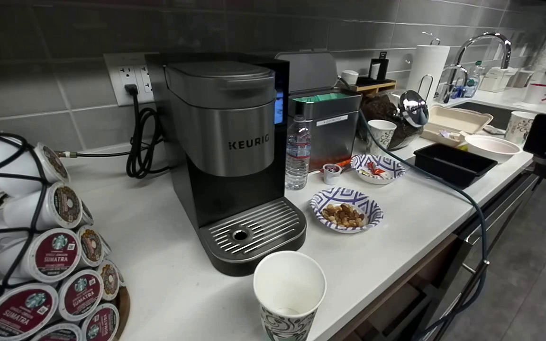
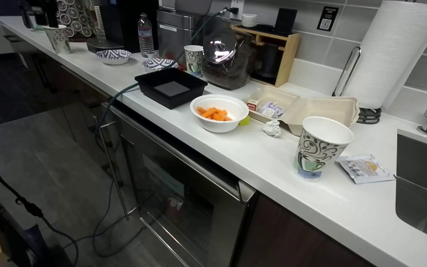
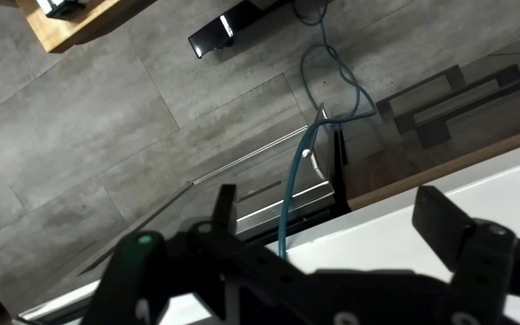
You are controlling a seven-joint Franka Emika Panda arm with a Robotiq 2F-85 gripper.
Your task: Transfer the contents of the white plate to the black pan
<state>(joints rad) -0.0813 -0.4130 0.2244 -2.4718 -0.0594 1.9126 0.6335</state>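
A white round bowl (image 2: 221, 127) holds orange carrot pieces (image 2: 214, 114) on the counter. The bowl also shows in an exterior view (image 1: 498, 152), where its contents cannot be seen. The black pan (image 2: 172, 92), a rectangular tray with low sides, sits right beside the bowl and looks empty inside; it also shows in an exterior view (image 1: 448, 168). My gripper (image 3: 331, 210) is open in the wrist view, with nothing held between its wide-apart fingers. It is over the counter's front edge, away from pan and bowl, which are out of the wrist view. A black gripper part (image 1: 545, 147) shows at an exterior view's right edge.
Two blue-patterned bowls (image 1: 346, 229), one with nuts, stand by the coffee maker (image 1: 235, 156). A blue cable (image 3: 289, 194) hangs over the counter edge. Paper cups (image 2: 319, 148), a takeaway box (image 2: 317, 107), a bottle (image 1: 297, 156) and a sink (image 2: 421, 178) are along the counter.
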